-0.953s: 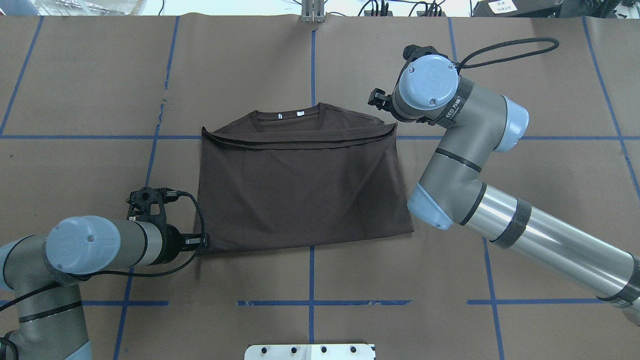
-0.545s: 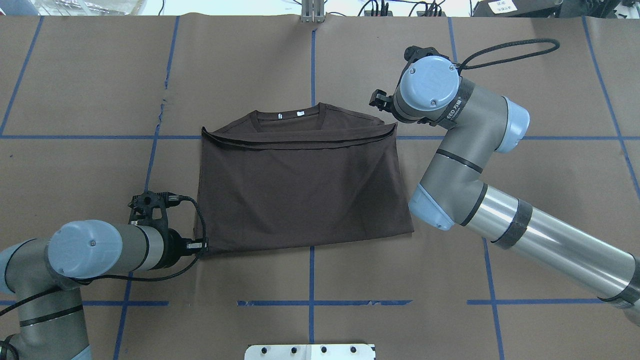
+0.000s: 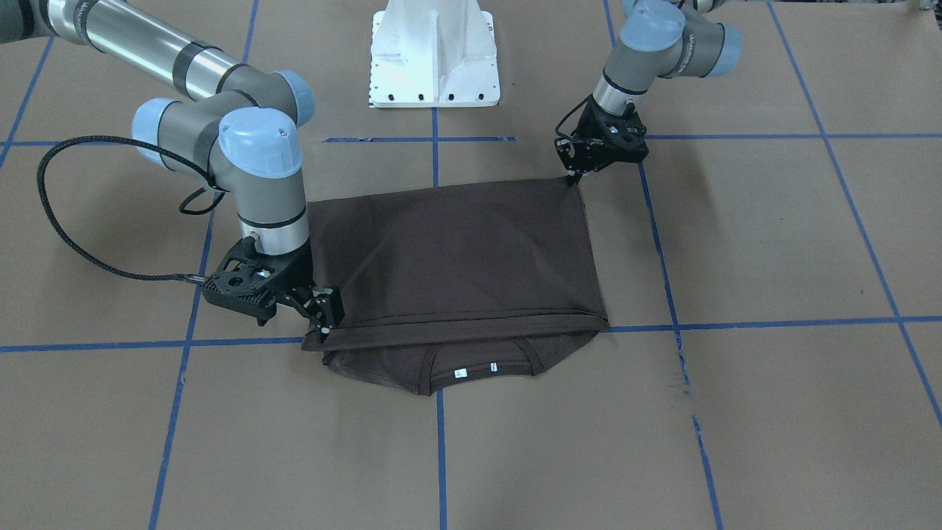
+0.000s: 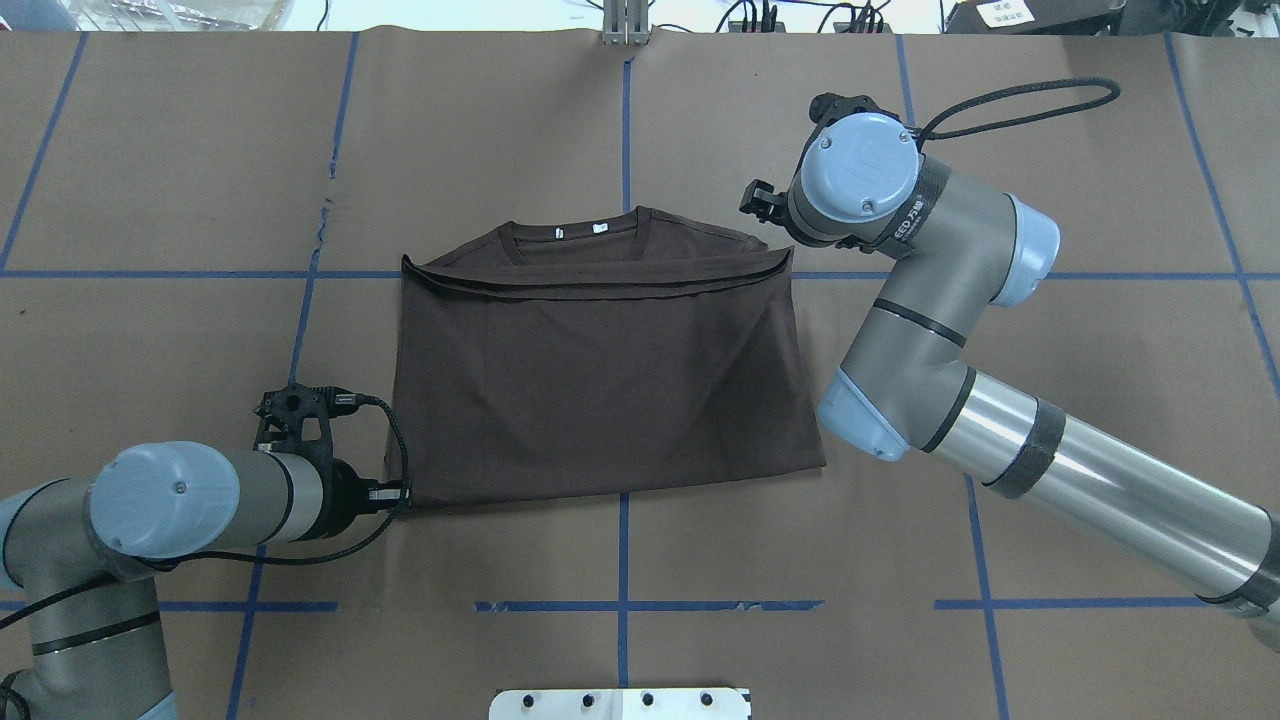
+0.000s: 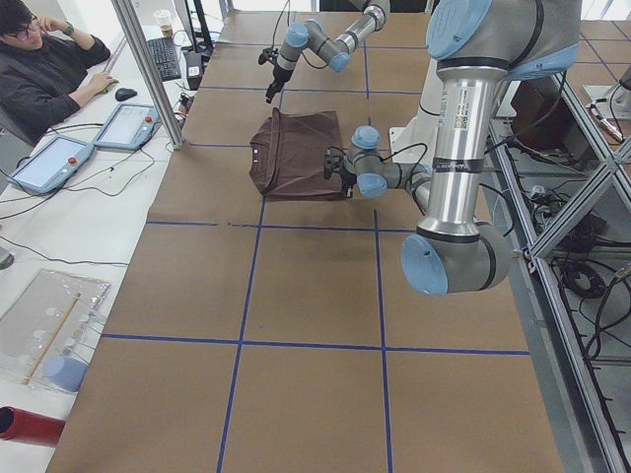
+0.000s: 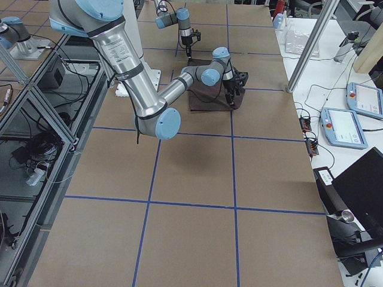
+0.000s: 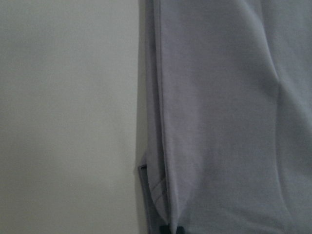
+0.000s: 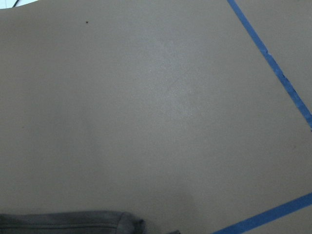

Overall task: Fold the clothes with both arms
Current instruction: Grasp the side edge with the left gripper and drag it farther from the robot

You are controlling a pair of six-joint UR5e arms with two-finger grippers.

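Note:
The dark brown T-shirt (image 4: 600, 390) lies folded in half on the brown paper, hem edge up near the collar and white neck tags (image 4: 580, 229). My left gripper (image 4: 403, 492) is at its near left fold corner, shown in the front view (image 3: 573, 175) as a narrow tip shut on that corner. My right gripper (image 3: 324, 331) is open above the far right hem corner; in the overhead view its fingers are hidden under the wrist. The left wrist view shows the shirt's edge (image 7: 234, 117). The right wrist view shows only a corner of it (image 8: 68, 222).
The white robot base (image 3: 434, 59) stands at the table's near middle edge. Blue tape lines (image 4: 622, 605) grid the paper. A black cable loop (image 4: 1020, 100) arcs off the right wrist. An operator (image 5: 39, 69) sits with tablets beyond the far edge.
My left arm has shifted slightly back toward the robot and left, with the near left corner following a little. My right arm has barely moved.

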